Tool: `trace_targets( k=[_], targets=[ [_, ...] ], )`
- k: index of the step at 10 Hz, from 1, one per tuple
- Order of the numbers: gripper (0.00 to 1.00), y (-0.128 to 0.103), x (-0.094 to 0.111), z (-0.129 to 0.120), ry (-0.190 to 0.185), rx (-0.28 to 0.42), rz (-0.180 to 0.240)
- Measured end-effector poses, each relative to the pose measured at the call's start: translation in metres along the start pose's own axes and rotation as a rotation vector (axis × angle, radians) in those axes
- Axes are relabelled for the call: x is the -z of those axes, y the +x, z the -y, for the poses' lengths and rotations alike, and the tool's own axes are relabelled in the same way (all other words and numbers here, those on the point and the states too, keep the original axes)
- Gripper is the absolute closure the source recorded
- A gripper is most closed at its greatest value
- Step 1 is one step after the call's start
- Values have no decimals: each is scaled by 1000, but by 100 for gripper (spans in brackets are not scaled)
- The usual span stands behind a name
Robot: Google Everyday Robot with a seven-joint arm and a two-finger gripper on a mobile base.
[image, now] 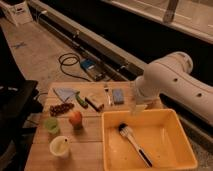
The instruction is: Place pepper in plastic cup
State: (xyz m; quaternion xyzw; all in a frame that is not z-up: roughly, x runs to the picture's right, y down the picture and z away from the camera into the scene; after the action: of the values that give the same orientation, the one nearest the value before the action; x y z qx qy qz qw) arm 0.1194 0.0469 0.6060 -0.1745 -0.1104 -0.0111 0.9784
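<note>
Progress toward the goal looks to be nil as yet. The gripper (134,107) hangs at the end of the bulky white robot arm (167,82), over the far rim of the shallow yellow plastic tub (167,132). Whether it is spread or pressed together I cannot tell, and nothing shows in its hold. At about nine o'clock from it, well apart across the wooden slatted table (87,150), the small slender dark green pepper (80,98) lies flat between a pale blue-grey cloth (65,93) and a tan wrapped bar (94,102). The small translucent light green plastic cup (51,125) stands upright at roughly eight o'clock from the gripper, near the table's left edge. It is just beside a round orange fruit (75,118) and at seven o'clock of a dark purple grape bunch (61,108). It seems to hold nothing, though its inside is hard to read. So the reach, the grasp, the carry and the drop all appear left to do. Of the other containers, the tub holds only a brush (134,144) lying slantwise. The larger cream-white cup (60,146), at six o'clock of the green one, shows a yellowish inside with contents I cannot make out.
</note>
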Motion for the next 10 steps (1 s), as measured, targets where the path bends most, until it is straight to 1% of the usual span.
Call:
trace_targets(
  k=[2, 3, 4, 6, 7, 8, 10],
  targets=[
    [24, -1, -1, 0, -3, 1, 1],
    [24, 3, 0, -3, -13, -14, -9],
    [24, 10, -1, -1, -27, -28, -35],
    [24, 28, -4, 19, -26, -9, -77],
    [24, 28, -8, 28, -28, -1, -79],
    [24, 24, -15, 43, -30, 15, -82],
    [24, 5, -32, 67, -35, 37, -80]
  ],
)
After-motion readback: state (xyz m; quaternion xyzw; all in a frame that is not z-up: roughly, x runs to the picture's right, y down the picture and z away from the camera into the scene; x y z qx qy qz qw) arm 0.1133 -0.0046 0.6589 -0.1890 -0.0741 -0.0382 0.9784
